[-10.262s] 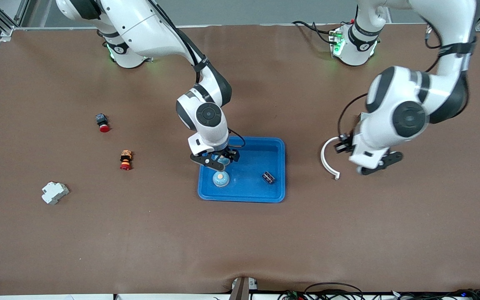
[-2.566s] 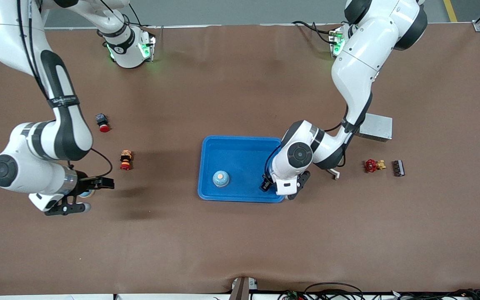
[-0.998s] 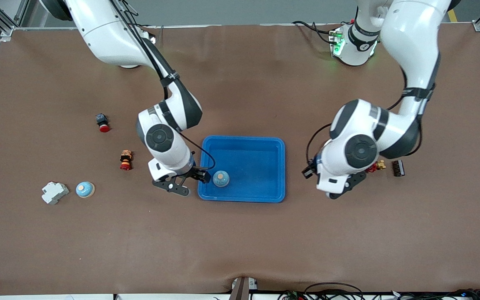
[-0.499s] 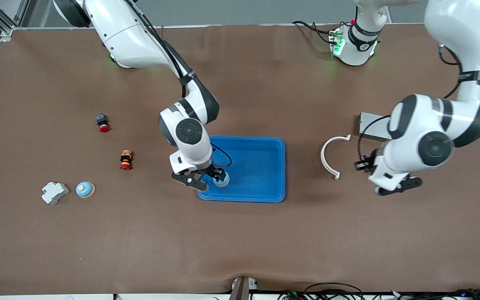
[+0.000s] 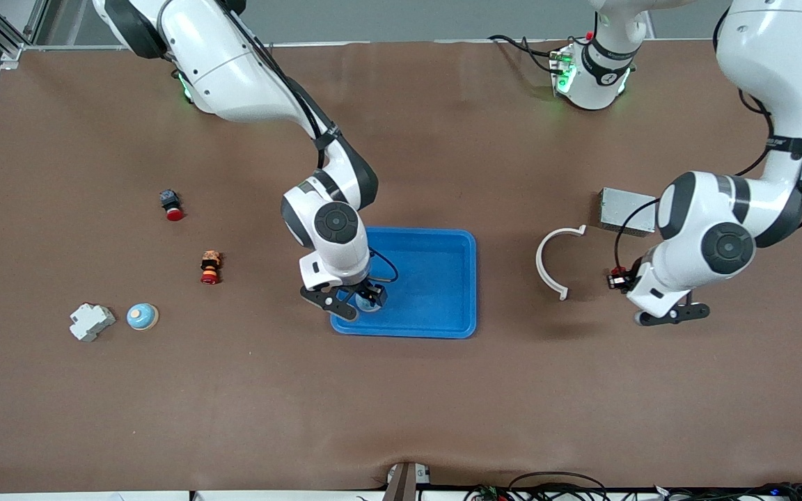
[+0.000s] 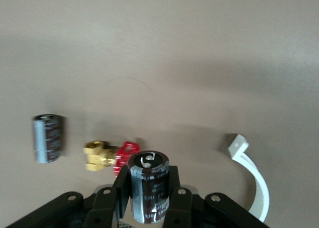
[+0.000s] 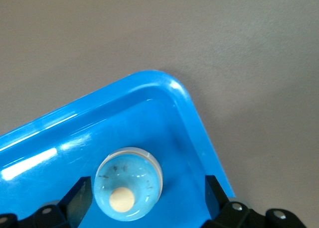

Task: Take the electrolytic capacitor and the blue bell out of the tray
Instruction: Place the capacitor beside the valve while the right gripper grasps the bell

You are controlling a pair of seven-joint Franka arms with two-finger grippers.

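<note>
My left gripper (image 5: 672, 314) is shut on a dark capacitor (image 6: 149, 180), held level between its fingers above the brown table near the left arm's end. A second capacitor (image 6: 48, 138) lies on the table beside a red and gold valve (image 6: 112, 156). My right gripper (image 5: 354, 300) hangs open over the blue tray (image 5: 429, 278), at its corner nearest the front camera on the right arm's side. A pale blue bell (image 7: 128, 184) sits in the tray (image 7: 60, 133) between the spread fingers (image 7: 79, 198), which do not touch it. The bell (image 5: 371, 300) is mostly hidden in the front view.
A white plastic arc (image 5: 554, 261) lies between the tray and the left gripper, and a grey metal box lies behind that gripper. Toward the right arm's end are another blue bell (image 5: 142, 316), a white block (image 5: 91, 321), a red button (image 5: 173, 205) and an orange and red part (image 5: 210, 268).
The right gripper has swung from beside the tray to over the bell in it. The left gripper has carried the capacitor away from the tray, past the white arc, toward its own end.
</note>
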